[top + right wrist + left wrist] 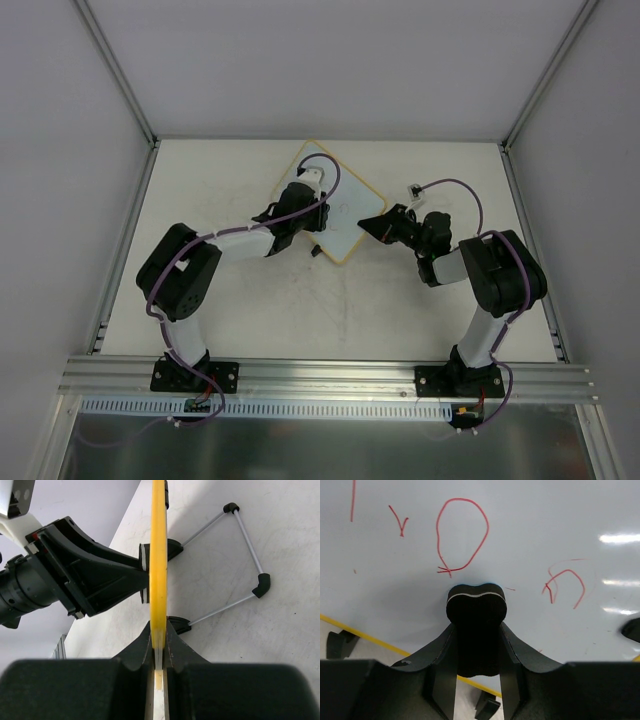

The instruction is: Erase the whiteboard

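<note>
The whiteboard point(345, 205) lies tilted near the table's back centre, with a yellow frame. In the left wrist view its white face point(535, 535) carries red scribbles point(462, 535). My left gripper point(290, 205) is over the board, shut on the small black eraser block point(476, 612), whose end presses on the white face just below a red loop. My right gripper point(372, 225) is shut on the board's right edge; in the right wrist view the yellow frame point(159, 555) runs edge-on between my fingers point(175, 645). The board's wire stand point(245, 565) shows behind it.
Grey enclosure walls point(60, 150) surround the white table point(300, 310). An aluminium rail point(320, 375) runs along the near edge by both arm bases. The left arm's body point(65, 575) is close to the board's face in the right wrist view.
</note>
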Robot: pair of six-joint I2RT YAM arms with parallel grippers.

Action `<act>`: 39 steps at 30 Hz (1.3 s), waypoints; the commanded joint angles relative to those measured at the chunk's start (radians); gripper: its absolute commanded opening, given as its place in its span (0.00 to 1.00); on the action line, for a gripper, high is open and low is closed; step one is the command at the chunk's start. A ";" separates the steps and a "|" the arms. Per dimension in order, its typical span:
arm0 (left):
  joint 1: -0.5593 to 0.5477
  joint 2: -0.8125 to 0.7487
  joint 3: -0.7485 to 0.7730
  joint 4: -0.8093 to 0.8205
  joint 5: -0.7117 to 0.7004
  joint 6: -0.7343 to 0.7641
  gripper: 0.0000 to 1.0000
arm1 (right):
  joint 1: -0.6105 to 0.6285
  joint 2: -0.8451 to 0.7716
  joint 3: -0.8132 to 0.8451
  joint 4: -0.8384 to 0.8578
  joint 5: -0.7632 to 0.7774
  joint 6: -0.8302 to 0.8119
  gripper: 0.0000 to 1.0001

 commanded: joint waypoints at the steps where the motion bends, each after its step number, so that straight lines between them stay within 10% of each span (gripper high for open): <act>1: -0.099 0.015 -0.034 0.035 0.153 -0.087 0.00 | 0.027 -0.034 0.032 0.265 -0.066 -0.005 0.00; 28: -0.188 0.001 -0.091 0.155 0.295 -0.055 0.00 | 0.029 -0.032 0.035 0.265 -0.074 -0.005 0.00; 39: 0.062 -0.063 -0.053 -0.001 0.337 -0.067 0.00 | 0.029 -0.043 0.030 0.265 -0.075 -0.002 0.00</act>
